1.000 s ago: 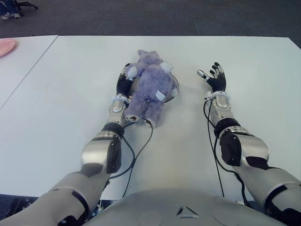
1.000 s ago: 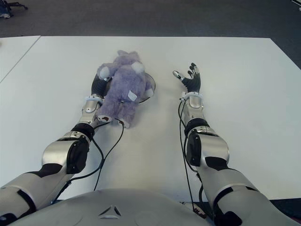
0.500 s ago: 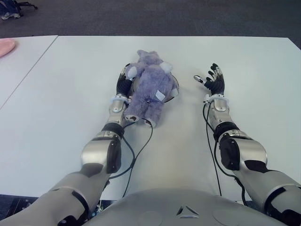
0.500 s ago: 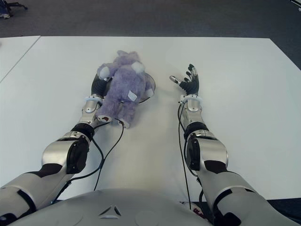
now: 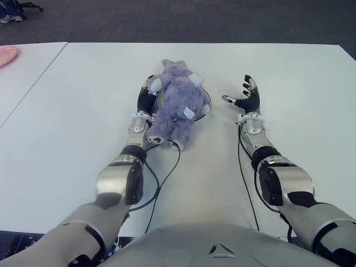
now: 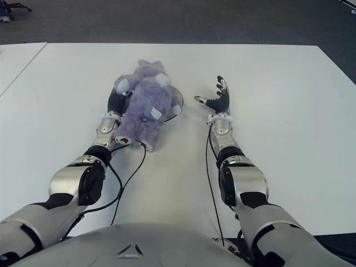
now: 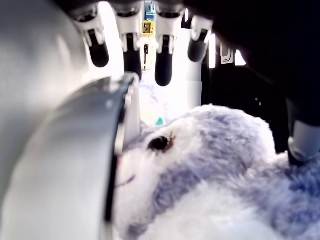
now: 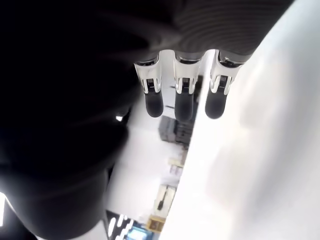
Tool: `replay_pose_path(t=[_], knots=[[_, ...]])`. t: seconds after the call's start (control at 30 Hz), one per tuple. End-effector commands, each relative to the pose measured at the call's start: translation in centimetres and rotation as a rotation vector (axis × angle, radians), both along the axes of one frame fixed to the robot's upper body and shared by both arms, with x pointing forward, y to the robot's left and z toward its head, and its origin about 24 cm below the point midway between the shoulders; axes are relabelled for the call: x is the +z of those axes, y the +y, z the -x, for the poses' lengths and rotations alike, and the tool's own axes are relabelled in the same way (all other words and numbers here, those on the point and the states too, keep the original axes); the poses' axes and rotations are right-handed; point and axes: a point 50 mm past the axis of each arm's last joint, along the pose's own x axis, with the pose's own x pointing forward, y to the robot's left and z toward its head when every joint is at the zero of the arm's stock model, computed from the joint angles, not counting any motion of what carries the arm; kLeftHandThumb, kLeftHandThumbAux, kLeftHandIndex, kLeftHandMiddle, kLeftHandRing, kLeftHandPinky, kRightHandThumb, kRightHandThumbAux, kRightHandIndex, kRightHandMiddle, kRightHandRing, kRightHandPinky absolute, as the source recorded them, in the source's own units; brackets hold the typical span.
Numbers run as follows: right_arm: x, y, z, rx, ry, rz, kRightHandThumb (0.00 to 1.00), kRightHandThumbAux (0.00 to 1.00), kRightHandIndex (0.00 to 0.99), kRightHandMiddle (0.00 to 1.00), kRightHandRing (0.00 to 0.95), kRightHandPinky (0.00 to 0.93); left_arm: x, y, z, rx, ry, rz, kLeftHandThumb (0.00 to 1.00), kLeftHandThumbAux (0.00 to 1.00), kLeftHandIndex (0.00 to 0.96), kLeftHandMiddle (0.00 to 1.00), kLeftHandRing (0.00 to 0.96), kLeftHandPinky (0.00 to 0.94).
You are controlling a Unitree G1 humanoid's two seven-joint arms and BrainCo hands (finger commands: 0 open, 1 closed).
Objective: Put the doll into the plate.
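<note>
A pink object point(image 5: 6, 55) is showing at the far left edge of the head views, lying on a neighbouring surface beyond the seam in the white bench point(image 5: 72, 111).

The left robot hand point(image 5: 147, 99) is turned on its side, palm toward the doll, stretched toward the far edge of the bench, directly alongside the doll's left flank. In the left wrist view its fingers point(image 7: 165, 75) are extending straight and apart, gripping nothing; the doll's head is pressing close against the palm side, with one eye visible.

The doll point(image 5: 177, 105), a purple plush animal with pale paws and a white tag on its body, is lying lengthwise with its head toward the far edge. Its upper body is resting over the plate point(image 5: 207, 105), a dark round dish of which only parts of the left and right rim are showing from under the plush. Its legs are trailing off the plate onto the bench toward the near edge.

The right robot hand point(image 6: 216, 99) is raised, well apart from the plate on its right side, palm turned toward the doll, fingers spread wide and holding nothing. The right wrist view is showing three fingertips point(image 8: 184, 107) straight and separated.
</note>
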Motion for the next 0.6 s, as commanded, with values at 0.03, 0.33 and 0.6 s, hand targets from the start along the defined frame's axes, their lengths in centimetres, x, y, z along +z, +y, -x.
replay_pose_path(t=[0.03,0.33,0.6], knots=[[-10.19,-0.7,8.47,-0.026,0.45,0.197,0.0,0.914,0.098,0.1,0.092,0.105,-9.21,-0.02,7.94,0.015,0.433,0.041,0.0,0.483,0.098,0.187,0.167,0.121],[-10.48,-0.76,8.99,-0.061,0.446,0.172,0.0,0.916,0.113,0.108,0.093,0.106,-9.5,0.14,8.37,0.025,0.442,0.032,0.0,0.496,0.115,0.194,0.169,0.104],[-10.45,-0.62,8.8,-0.078,0.451,0.056,0.0,0.907,0.119,0.123,0.113,0.158,-9.67,0.13,8.51,0.039,0.458,0.03,0.0,0.531,0.111,0.166,0.138,0.086]])
